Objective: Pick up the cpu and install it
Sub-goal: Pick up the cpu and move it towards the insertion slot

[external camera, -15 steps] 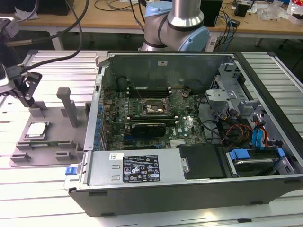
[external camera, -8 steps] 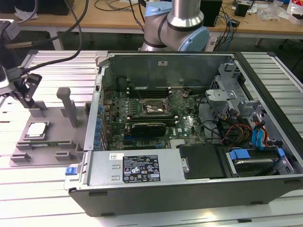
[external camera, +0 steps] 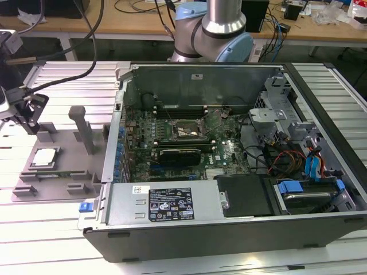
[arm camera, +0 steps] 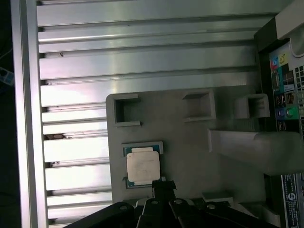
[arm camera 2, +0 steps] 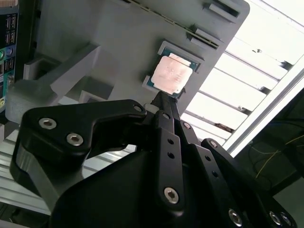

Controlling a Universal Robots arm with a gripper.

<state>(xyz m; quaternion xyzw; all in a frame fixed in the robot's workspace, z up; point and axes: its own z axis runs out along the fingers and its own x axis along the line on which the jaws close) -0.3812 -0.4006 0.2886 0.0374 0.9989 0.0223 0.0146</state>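
Lying flat with its pale, matte metal lid facing up, the cpu (arm camera 2: 172,75) sits in a shallow square recess of a grey moulded tray (arm camera: 190,152). A thin greenish rim shows around the lid. The chip is square, so no side reads as a long axis, and its edges run parallel to the recess walls. The tray is dull plastic with blocky pockets and a tall upright post (external camera: 83,129). It rests on a table (arm camera: 142,61) of ribbed, brushed aluminium slats at the exterior view's left. Just beside it is an open computer case (external camera: 229,229) of grey sheet metal.

The pincer (arm camera 2: 160,97) is black, built of bolted link bars that taper to a narrow point. Its tips are pressed together and pinch nothing. In both wrist views that point sits at one edge of the cpu, though it hangs well above the chip.

In the exterior view the arm (external camera: 215,23), with smooth silver tube and pale blue joint caps, rises behind the case. Inside the case, the green motherboard carries a black-framed socket (external camera: 186,132), well apart from the cpu.
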